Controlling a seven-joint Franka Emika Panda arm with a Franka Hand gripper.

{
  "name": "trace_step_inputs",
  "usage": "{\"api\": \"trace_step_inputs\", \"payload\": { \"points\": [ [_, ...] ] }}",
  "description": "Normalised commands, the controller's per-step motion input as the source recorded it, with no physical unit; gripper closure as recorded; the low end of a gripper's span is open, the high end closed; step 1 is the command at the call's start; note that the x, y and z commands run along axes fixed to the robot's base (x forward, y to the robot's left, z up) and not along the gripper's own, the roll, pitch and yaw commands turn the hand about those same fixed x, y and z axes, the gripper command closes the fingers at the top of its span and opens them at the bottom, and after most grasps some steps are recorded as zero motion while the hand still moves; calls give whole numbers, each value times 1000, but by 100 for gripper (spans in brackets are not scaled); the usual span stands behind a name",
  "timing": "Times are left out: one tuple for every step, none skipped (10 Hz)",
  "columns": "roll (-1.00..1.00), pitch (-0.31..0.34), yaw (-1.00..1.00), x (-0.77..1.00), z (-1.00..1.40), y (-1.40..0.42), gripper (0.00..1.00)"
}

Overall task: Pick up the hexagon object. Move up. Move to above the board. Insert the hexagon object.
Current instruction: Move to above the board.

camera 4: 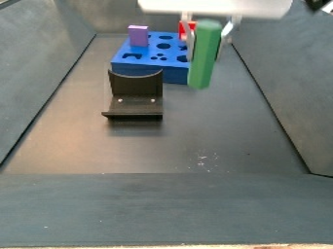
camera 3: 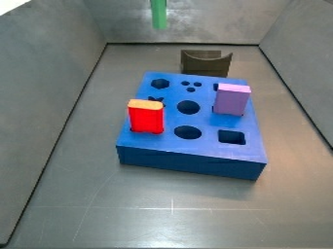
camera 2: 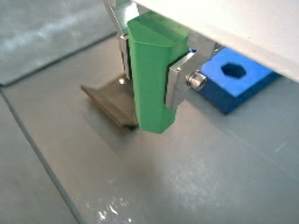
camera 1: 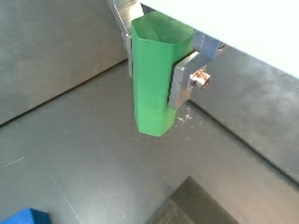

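The gripper [camera 1: 160,66] has its jaws closed narrowly on the hexagon object [camera 1: 159,83], a slim green prism held upright. In both wrist views a flat silver finger [camera 2: 177,80] presses against one side of the prism's upper half, with a second plate just visible on the opposite side. The prism's lower half hangs free below the fingers, clear of the grey floor.

In a side view the gripper [camera 4: 207,29] holds the green prism [camera 4: 203,56] in the air, just beside the near corner of the board [camera 4: 154,65] rather than over its holes. The board [camera 3: 198,148] is a flat blue block with round, hexagonal and square holes. A red block [camera 3: 146,117] and a purple block [camera 3: 232,98] stand on it. A dark fixture [camera 4: 132,101] sits on the floor just in front of the board.

No writing or labels can be read on anything.
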Motion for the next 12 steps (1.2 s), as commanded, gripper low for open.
{"api": "trace_step_inputs", "payload": {
  "points": [
    [19, 46, 31, 111, 1000, -21, 100],
    [23, 81, 28, 108, 1000, -20, 100],
    [33, 98, 29, 98, 1000, -20, 100],
    [38, 100, 30, 84, 936, -19, 100],
    [49, 101, 31, 50, 714, -14, 100],
    [60, 104, 33, 27, 494, -12, 100],
    [68, 101, 33, 22, 330, -10, 100],
    [73, 102, 34, 17, 223, -10, 100],
    [60, 534, -357, 16, 167, -1000, 100],
    [68, 510, -328, 18, 161, -1000, 100],
    [82, 406, -196, 19, 168, -1000, 100],
    [16, 251, -86, 23, 164, -1000, 100]
  ]
}}
